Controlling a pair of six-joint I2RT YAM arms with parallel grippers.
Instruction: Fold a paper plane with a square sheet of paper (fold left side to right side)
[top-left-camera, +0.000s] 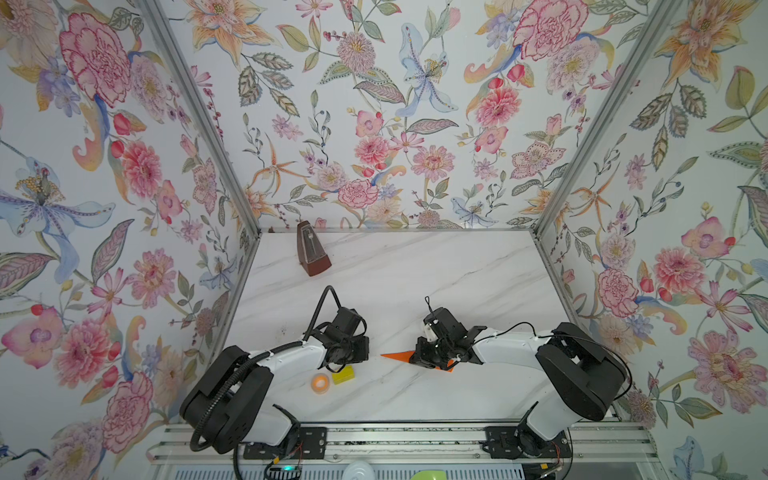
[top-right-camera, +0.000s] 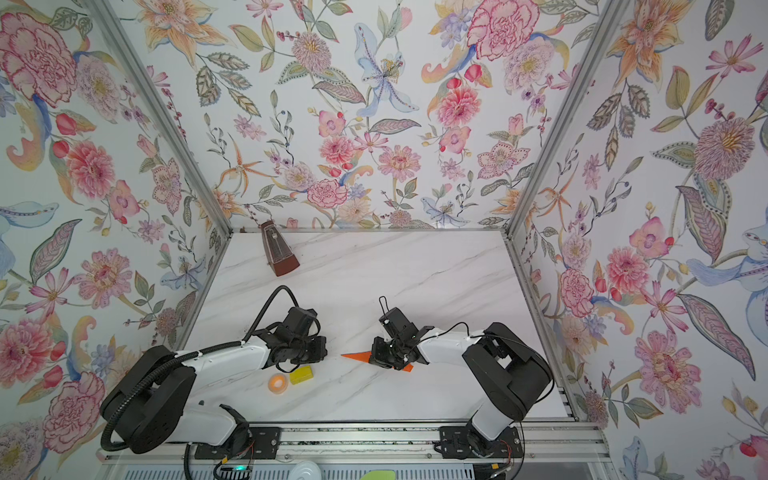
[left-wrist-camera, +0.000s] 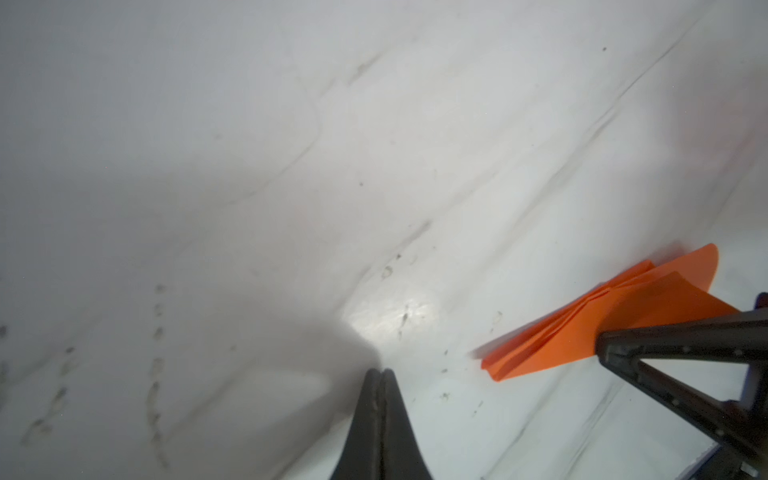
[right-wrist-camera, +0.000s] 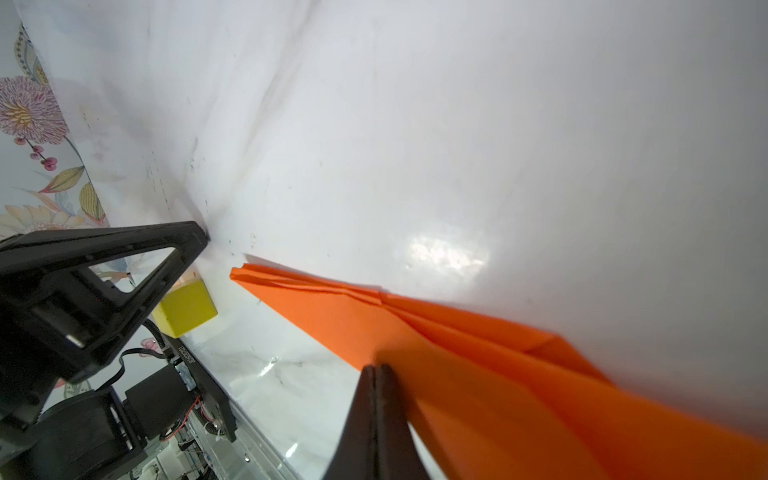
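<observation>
Near the front middle of the table (top-left-camera: 415, 282), the paper plane (top-left-camera: 397, 356) is lying as a narrow orange dart; its nose is pointing toward the left arm's side, and its tail is hiding under the right wrist in both top views. Seen from the left wrist, the tail flaps are springing up a little rather than lying flat; seen from the right wrist, the layers are stacking along a centre crease.

The right gripper (right-wrist-camera: 376, 368) is sitting with its jaws closed together, its tips bearing on the near edge of the paper; whether a layer is nipped between them I cannot tell. The left gripper (left-wrist-camera: 380, 372) is likewise closed, holding nothing; its tips are moving just over bare table just beside the nose, apart from the paper.

The trouble I am expecting lies in that springy tail; if the right tips are lifting away, the wings may be opening unevenly; if they are dragging sideways, the thin dart may be sliding on the smooth marble or creasing askew. A push from the left tips could be buckling the nose.

Beyond the plane, a yellow block (top-left-camera: 343, 375) and an orange tape ring (top-left-camera: 320, 382) are sitting by the left arm, well apart from the paper; a metronome (top-left-camera: 312, 251) is standing at the back. No container is showing on the table.
</observation>
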